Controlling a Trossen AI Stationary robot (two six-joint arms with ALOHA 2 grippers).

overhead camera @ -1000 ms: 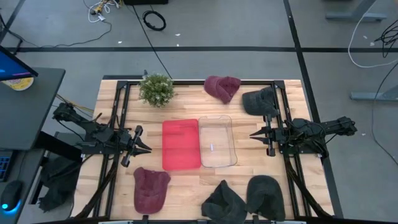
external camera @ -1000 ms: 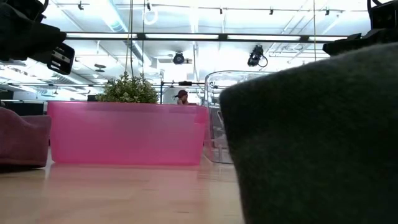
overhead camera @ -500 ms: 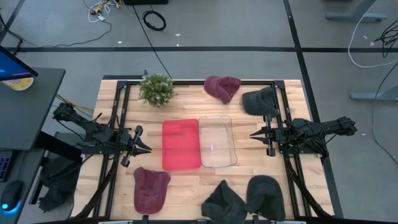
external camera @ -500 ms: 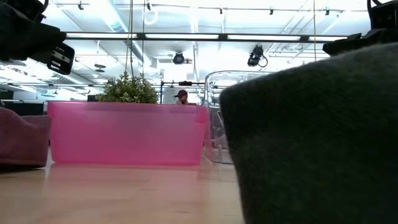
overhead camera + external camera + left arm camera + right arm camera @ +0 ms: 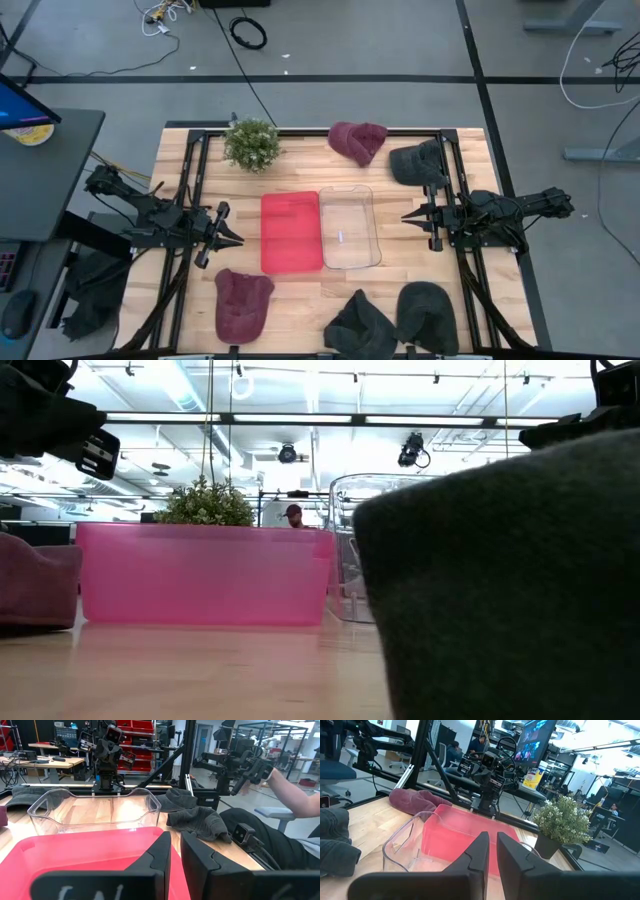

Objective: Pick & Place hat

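Several brimmed cloth hats lie flat on the wooden table. One maroon hat and one dark grey hat are by the far edge. Another maroon hat and two dark grey hats are by the near edge. A pink bin and a clear bin stand side by side mid-table. My left gripper hovers left of the pink bin, shut and holding nothing. My right gripper hovers right of the clear bin, also shut and holding nothing. In the low view a grey hat fills the right side.
A small potted plant stands at the far edge, left of centre. Black frame rails run along both table sides. A person's arm shows beyond the table in the left wrist view. Bare wood lies between the bins and the near hats.
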